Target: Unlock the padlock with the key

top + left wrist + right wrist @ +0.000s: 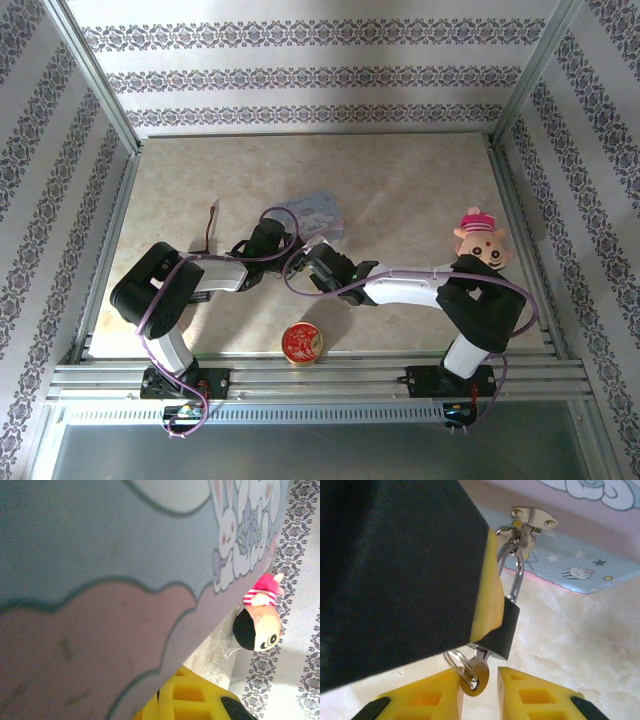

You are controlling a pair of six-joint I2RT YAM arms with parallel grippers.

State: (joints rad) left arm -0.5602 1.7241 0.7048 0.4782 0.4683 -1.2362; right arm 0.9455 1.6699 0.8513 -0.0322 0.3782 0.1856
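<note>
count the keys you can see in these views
1. The key is stuck in the bottom of the padlock hanging from the pastel-blue box's hasp, between the fingers of the right tool. Others may be hidden.

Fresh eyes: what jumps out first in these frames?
A small dark padlock hangs from the pastel-blue cartoon box's hasp, a silvery key in its underside between the right gripper's yellow fingers. From above, a round red-and-gold tin sits near the front edge and a pink-hatted plush toy at right.

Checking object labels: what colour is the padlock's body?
The padlock body is black, its shackle silvery; best seen in the right wrist view.
</note>
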